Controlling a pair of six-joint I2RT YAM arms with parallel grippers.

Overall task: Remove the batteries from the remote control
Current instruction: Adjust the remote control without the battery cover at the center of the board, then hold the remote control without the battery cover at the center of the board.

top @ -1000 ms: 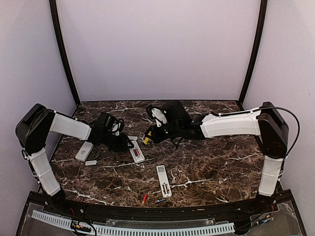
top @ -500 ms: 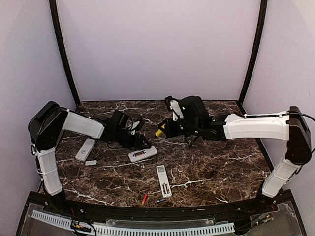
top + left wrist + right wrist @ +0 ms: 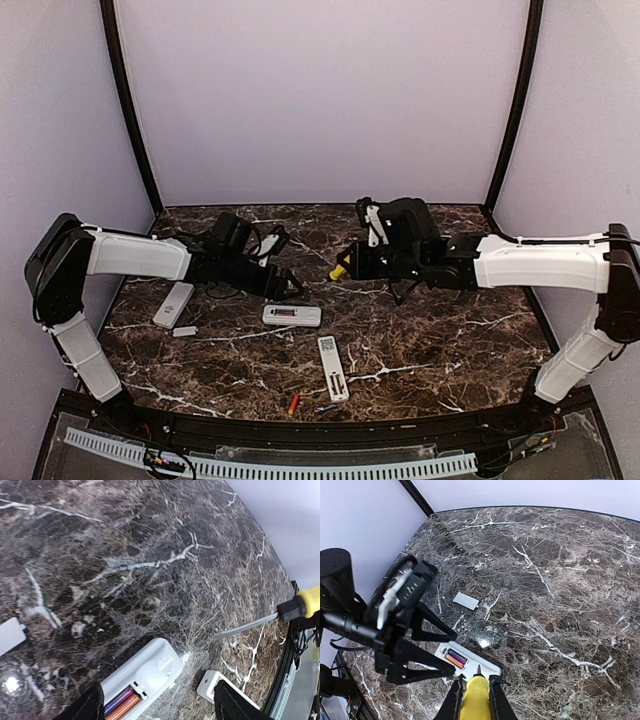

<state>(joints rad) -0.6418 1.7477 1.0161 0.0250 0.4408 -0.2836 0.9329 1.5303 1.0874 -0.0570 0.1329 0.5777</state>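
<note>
From above, we see the left end effector (image 3: 288, 288) spread wide just behind the open remote (image 3: 291, 315), which lies flat near the middle of the table (image 3: 450, 340). The right end effector (image 3: 352, 265) hangs farther back, clamped on the yellow handle of a screwdriver (image 3: 340, 271). An orange-red cell (image 3: 293, 403) and a blue cell (image 3: 326, 408) lie loose at the near edge, just in front of a second remote (image 3: 333, 368). A third remote (image 3: 172, 305) and a white cover plate (image 3: 185, 331) lie at the left.

In the left wrist view, we find the open remote (image 3: 147, 670) between the two dark fingers (image 3: 230, 702), with a clear gap to the right one. The batteries (image 3: 121, 704) sit side by side in its bay. The screwdriver (image 3: 250, 626) hovers at the right.

In the right wrist view, we see the fingers (image 3: 495, 700) pinching the yellow handle, the shaft pointing at the open remote (image 3: 480, 666), where the batteries (image 3: 455, 658) show between the left end effector's splayed fingers.
</note>
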